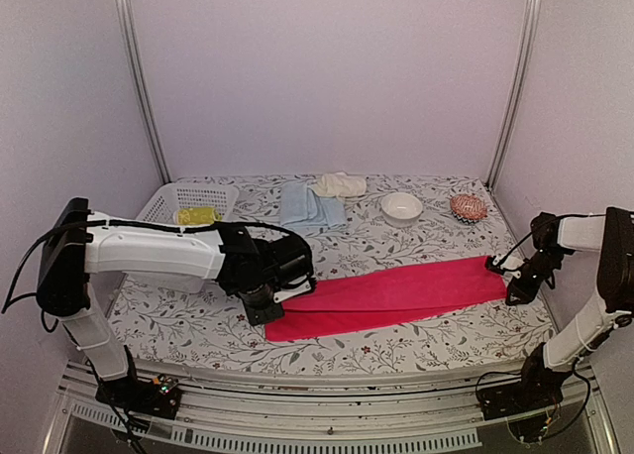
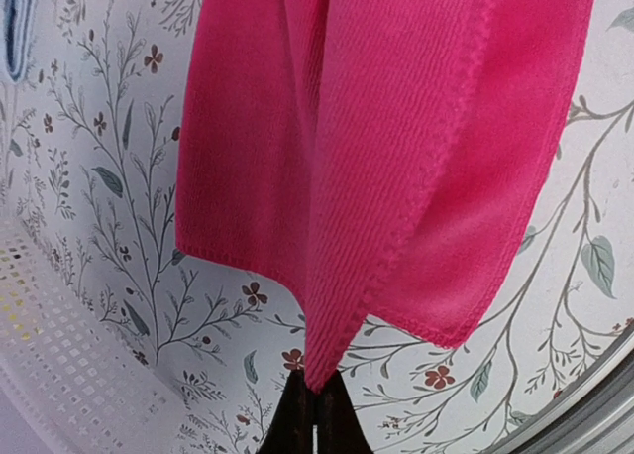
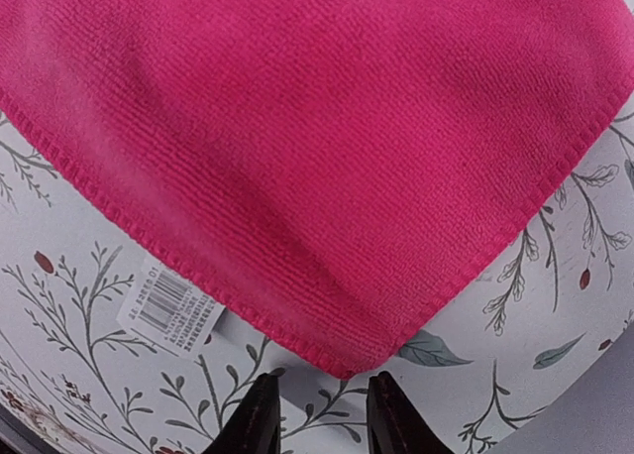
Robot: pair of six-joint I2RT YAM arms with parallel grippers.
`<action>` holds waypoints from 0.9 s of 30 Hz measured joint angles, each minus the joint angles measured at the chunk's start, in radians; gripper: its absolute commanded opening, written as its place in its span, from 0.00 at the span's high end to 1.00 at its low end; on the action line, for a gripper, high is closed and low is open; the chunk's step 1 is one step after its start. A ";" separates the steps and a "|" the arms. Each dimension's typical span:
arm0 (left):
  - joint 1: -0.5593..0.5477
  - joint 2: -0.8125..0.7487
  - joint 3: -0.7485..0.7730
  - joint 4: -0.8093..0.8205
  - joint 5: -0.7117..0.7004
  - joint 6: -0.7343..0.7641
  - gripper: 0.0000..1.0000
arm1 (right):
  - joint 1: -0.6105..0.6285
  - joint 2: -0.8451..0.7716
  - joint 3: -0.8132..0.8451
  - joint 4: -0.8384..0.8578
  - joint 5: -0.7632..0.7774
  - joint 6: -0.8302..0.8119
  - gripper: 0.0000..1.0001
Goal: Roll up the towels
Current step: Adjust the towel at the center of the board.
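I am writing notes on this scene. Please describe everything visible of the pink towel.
The pink towel is soft, ribbed, hot pink cloth with a stitched hem, folded lengthwise into a long strip lying flat across the floral cover. A barcode tag shows at its right end. The left gripper looks shut on its left corner; the open right gripper is closing on the right corner.

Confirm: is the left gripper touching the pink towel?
Touching. The left wrist view shows the left gripper shut, with a corner of the pink towel pinched between its fingertips.
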 measured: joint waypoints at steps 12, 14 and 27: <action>-0.029 -0.029 -0.020 -0.002 0.028 0.027 1.00 | 0.003 0.038 0.016 0.016 0.010 -0.006 0.96; -0.047 -0.046 -0.044 0.003 0.048 0.042 1.00 | 0.003 0.034 0.012 0.017 0.015 -0.012 0.96; -0.079 0.026 -0.105 0.037 0.037 0.072 1.00 | 0.003 0.017 0.005 -0.048 0.029 -0.085 0.96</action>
